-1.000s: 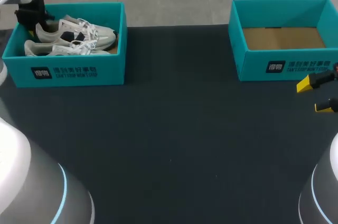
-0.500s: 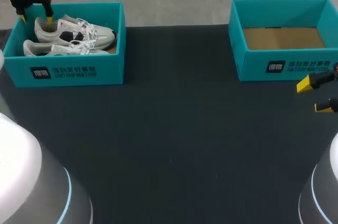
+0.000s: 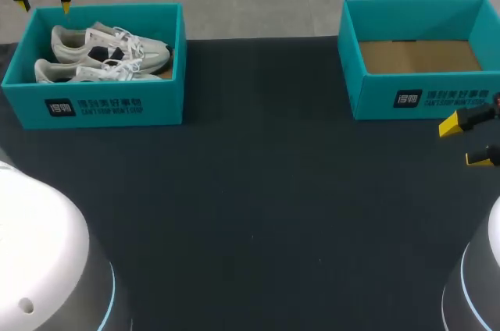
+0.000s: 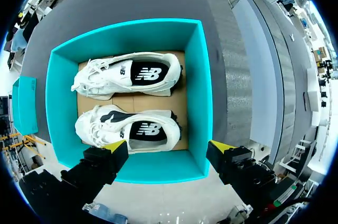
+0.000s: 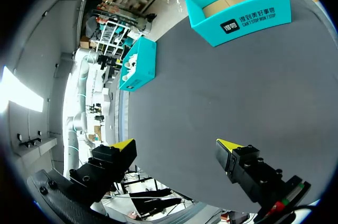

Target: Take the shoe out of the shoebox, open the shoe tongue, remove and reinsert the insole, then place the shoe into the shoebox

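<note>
Two shoes (image 3: 109, 48) were laid side by side in the left shoebox (image 3: 101, 104) (one of two on the desk (image 3: 258, 190)); the left gripper (image 3: 42, 7) above it and the right gripper (image 3: 465, 142) were held open.

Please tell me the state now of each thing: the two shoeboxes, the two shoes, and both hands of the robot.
left shoebox: open, no lid, holds both shoes.
right shoebox: open, empty.
far shoe: in the left shoebox, sole down, not gripped.
near shoe: beside it, sole down, not gripped.
left hand: open, empty, raised above the left shoebox.
right hand: open, empty, near the right shoebox.
</note>
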Motion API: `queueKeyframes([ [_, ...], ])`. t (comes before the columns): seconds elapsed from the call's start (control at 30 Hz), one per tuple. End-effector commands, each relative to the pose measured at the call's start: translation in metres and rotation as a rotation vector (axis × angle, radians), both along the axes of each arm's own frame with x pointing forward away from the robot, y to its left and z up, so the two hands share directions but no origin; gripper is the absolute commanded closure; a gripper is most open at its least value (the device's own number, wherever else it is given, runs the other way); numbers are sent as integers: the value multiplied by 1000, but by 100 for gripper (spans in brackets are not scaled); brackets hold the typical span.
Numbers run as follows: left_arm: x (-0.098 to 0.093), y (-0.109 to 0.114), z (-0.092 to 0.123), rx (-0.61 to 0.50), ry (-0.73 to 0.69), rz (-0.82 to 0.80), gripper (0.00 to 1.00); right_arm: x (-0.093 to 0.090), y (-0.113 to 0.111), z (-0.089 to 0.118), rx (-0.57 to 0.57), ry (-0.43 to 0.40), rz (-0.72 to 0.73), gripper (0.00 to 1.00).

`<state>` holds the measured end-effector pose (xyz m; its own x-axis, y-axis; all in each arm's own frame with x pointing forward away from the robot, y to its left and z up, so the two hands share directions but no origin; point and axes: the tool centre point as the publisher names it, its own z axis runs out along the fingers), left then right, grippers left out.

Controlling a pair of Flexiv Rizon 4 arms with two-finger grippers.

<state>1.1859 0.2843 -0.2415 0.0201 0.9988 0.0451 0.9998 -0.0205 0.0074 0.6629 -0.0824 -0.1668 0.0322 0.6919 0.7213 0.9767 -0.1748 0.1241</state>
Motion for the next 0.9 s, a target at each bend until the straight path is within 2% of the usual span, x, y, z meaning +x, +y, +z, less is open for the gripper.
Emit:
queueKeyframes([
  [0.03,-17,-2,13,10,-18,0,0,-10,0,1,-3,-30,-35,0],
  [0.43,-20,-3,14,-13,-9,-17,0,-10,0,1,-3,-30,-35,0],
  [0.6,-56,-11,13,6,-29,-60,0,-10,0,1,-3,-30,-35,0],
  [0.9,-101,-5,13,-9,-68,-72,0,-10,0,1,-3,-30,-35,0],
])
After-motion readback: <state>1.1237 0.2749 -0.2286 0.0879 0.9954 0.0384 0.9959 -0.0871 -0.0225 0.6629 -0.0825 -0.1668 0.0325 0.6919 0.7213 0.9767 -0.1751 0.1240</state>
